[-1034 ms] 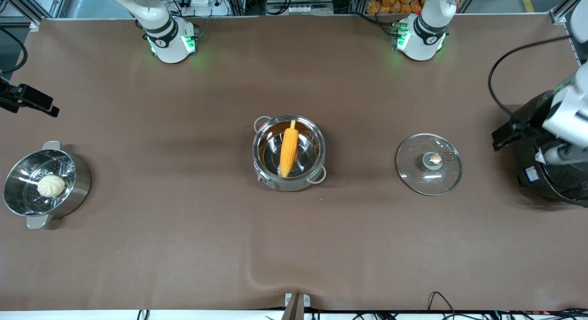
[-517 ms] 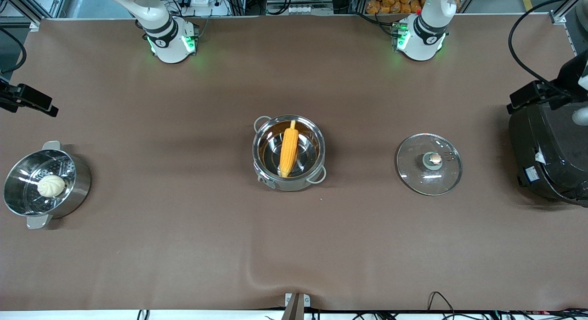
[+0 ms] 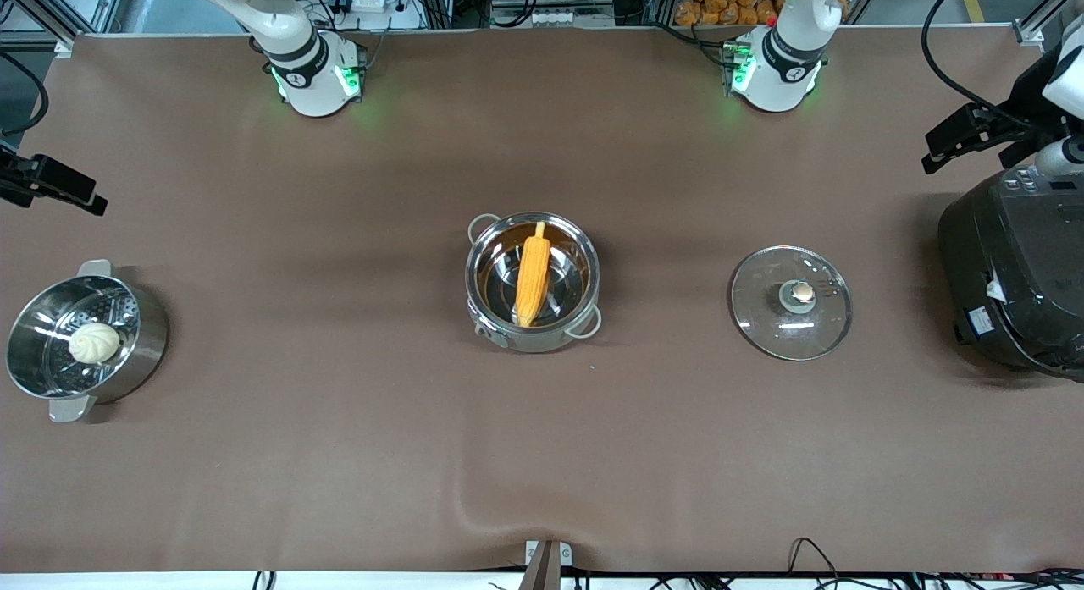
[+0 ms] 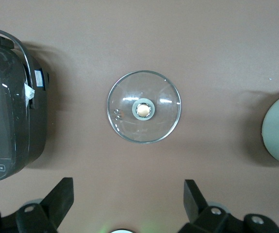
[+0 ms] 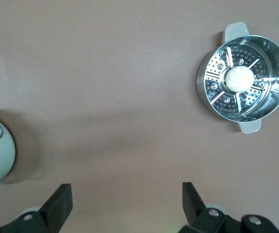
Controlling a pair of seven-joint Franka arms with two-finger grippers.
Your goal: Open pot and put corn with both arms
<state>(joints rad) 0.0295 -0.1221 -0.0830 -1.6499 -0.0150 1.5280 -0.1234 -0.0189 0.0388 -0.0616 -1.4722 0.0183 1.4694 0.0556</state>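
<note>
The shallow steel pot (image 3: 532, 319) stands uncovered at the table's middle. The yellow-orange corn (image 3: 533, 273) lies in it, tip toward the arms' bases. The glass lid (image 3: 792, 302) lies flat on the table beside the pot, toward the left arm's end, and it also shows in the left wrist view (image 4: 144, 107). My left gripper (image 4: 128, 194) is open and empty, high over the table by the rice cooker (image 3: 1012, 277). My right gripper (image 5: 125, 199) is open and empty, high at the right arm's end of the table.
A deeper steel steamer pot (image 3: 135, 353) with a white bun (image 3: 94, 343) in it stands at the right arm's end; it also shows in the right wrist view (image 5: 275, 53). The big black rice cooker stands at the left arm's end.
My left gripper has pulled off the rice cooker toward the base side of the table. The right arm, pot, corn and lid have not moved.
</note>
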